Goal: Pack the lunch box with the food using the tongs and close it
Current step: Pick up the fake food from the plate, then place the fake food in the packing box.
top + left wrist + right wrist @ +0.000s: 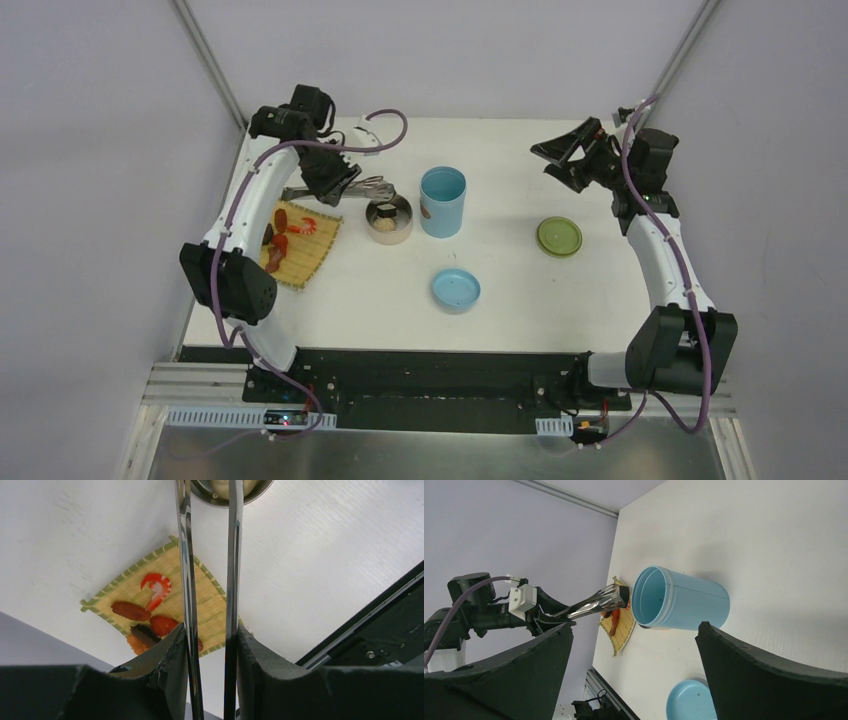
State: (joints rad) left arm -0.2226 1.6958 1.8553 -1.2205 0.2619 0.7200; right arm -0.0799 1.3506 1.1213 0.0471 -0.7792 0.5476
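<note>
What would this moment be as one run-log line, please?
left gripper: jaws shut on tongs | tongs tips: by steel bowl | right gripper: jaws open | food: on mat

Between our left fingers (pixel 167 662) we find the tongs (pixel 232 570), their arms running forward to the bowl (pixel 257 494) at the tips. Beneath the arms, and off to one finger's side, lies the mat (pixel 210 597) with the shrimp (pixel 157 587) and other pieces (pixel 131 611) on it. Ahead, between our right fingers (pixel 519 680), stands the cylinder (pixel 689 605). A lid (pixel 689 700) lies nearer to us, between the same fingers.
</note>
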